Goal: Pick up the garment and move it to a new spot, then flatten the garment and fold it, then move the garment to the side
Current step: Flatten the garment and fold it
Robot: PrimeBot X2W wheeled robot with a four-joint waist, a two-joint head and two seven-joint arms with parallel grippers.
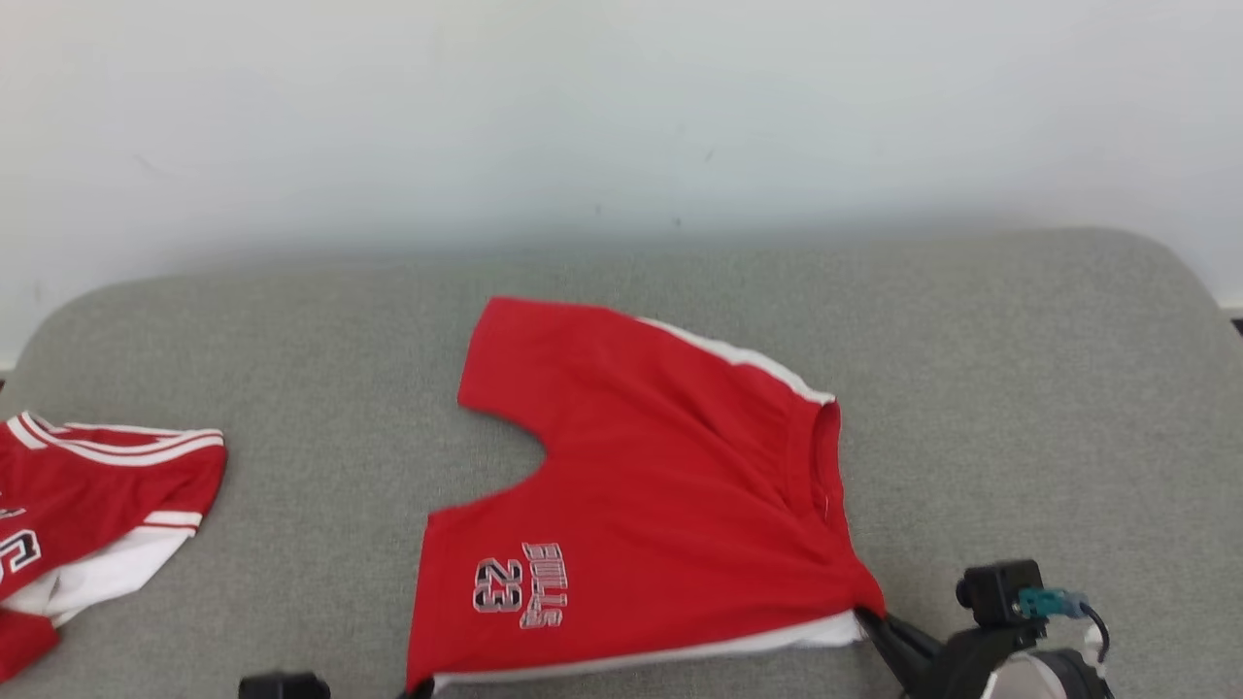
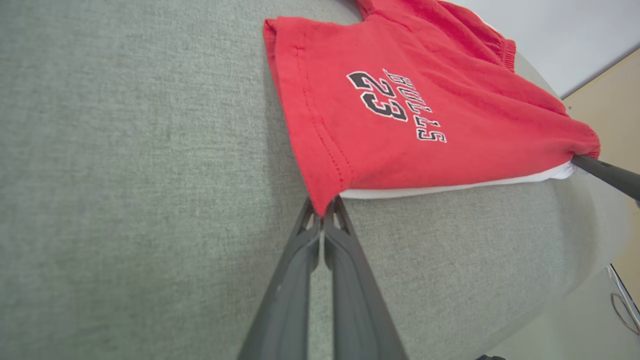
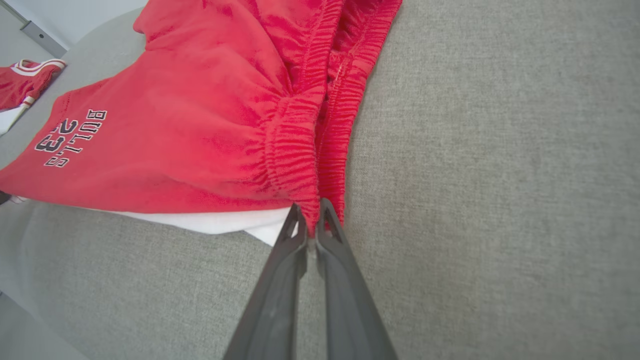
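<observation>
Left gripper [image 2: 323,214]: fingers squeezed together on the hem corner of the red shorts [image 1: 641,485], on my left wrist cam the cloth is nipped right at the tips
Right gripper [image 3: 311,223]: same deal from where I sit, closed tight on the near end of the gathered elastic waistband [image 3: 300,125]
Where the red shorts are: lying spread on the grey cushion [image 1: 1020,388], around the middle and a bit to the right on my head cam, waistband to the right, leg openings to the left
Near edge: runs between the two grippers, with a white stripe [image 1: 680,650] along it
Print [image 1: 520,584]: "BULLS 23" on the nearer leg, turned sideways on my head cam
Far leg: angled away toward the white wall [image 1: 621,116], flat on the cushion as far as I can see
Other stuff: a second red-and-white jersey [image 1: 87,505] sitting at the left end of the cushion, well apart from the red shorts
</observation>
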